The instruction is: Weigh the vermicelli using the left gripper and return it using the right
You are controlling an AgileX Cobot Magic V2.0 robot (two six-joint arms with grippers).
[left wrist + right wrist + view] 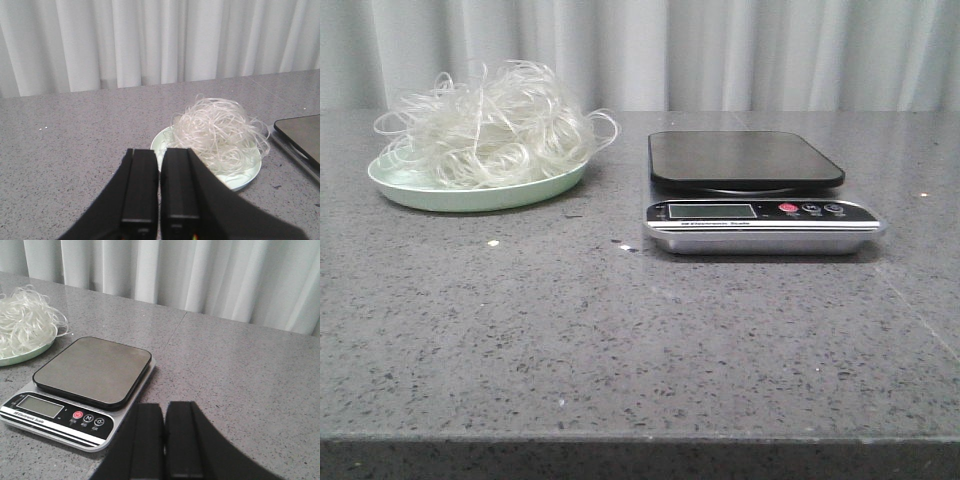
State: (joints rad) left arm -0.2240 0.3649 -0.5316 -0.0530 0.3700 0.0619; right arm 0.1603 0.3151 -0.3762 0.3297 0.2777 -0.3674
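The vermicelli point(492, 125) sits as a fluffy whitish tangle heaped on a pale green plate point(470, 196) in the upper left of the front frame, stray loops hanging over the rim. To its right, apart from the plate, a kitchen scale point(752, 190) rests on the grey speckled bench point(620, 340), its dark platform bare. In the left wrist view the left gripper point(159, 200) has its fingers pressed together, near the plate. The right gripper point(164, 440) is likewise pressed together, just beside the scale's front corner.
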